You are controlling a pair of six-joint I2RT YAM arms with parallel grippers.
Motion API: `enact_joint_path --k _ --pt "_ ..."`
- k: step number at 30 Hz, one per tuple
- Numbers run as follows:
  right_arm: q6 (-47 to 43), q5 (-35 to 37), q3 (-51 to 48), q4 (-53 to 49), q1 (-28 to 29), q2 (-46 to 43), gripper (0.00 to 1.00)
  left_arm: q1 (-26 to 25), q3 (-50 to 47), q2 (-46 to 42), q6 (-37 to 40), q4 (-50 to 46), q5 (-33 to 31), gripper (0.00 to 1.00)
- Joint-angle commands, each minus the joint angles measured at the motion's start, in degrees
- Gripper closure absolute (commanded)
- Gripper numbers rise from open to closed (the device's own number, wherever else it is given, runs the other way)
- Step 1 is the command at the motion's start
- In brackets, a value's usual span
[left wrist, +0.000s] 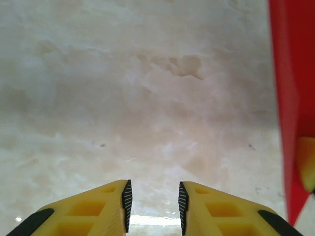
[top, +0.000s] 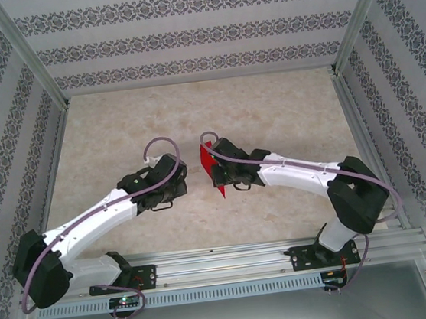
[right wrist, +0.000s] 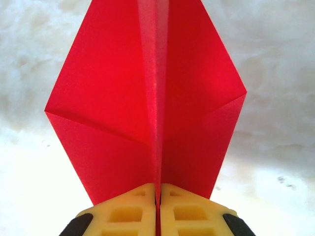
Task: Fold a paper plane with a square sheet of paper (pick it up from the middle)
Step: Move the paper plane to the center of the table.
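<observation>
Red paper (top: 209, 164) stands edge-on between my arms, long axis pointing away from me, probably off the table (top: 269, 114). Right gripper (right wrist: 158, 189) is clamped on its centre crease; left gripper (left wrist: 155, 199), parted and empty, sits just left of it.

In the right wrist view, the folded red paper (right wrist: 147, 98) is running off the top edge, and its lower end is disappearing between the right fingers (right wrist: 128, 209). In the left wrist view the right edge is cutting it off, a blurred yellow tip (left wrist: 306, 167) is overlapping it, and the left fingers (left wrist: 106, 209) are running off the bottom.
</observation>
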Motion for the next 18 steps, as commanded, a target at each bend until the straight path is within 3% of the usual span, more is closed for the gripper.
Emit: enact_joint_path --k 1,7,18 --pt "-2.0 6.0 3.8 -8.3 -0.9 4.6 0.91 1.3 -1.9 -2.4 -2.8 0.0 -3.5 0.65" --pt "-2.3 4.9 8.4 -9.8 -1.5 10.7 0.91 2.8 -4.3 -5.0 -3.3 0.2 -3.4 0.63" --pt "0.3 3.0 7.7 -7.9 -2.1 15.2 0.84 4.0 -6.0 -5.5 -2.9 1.6 -1.7 0.62"
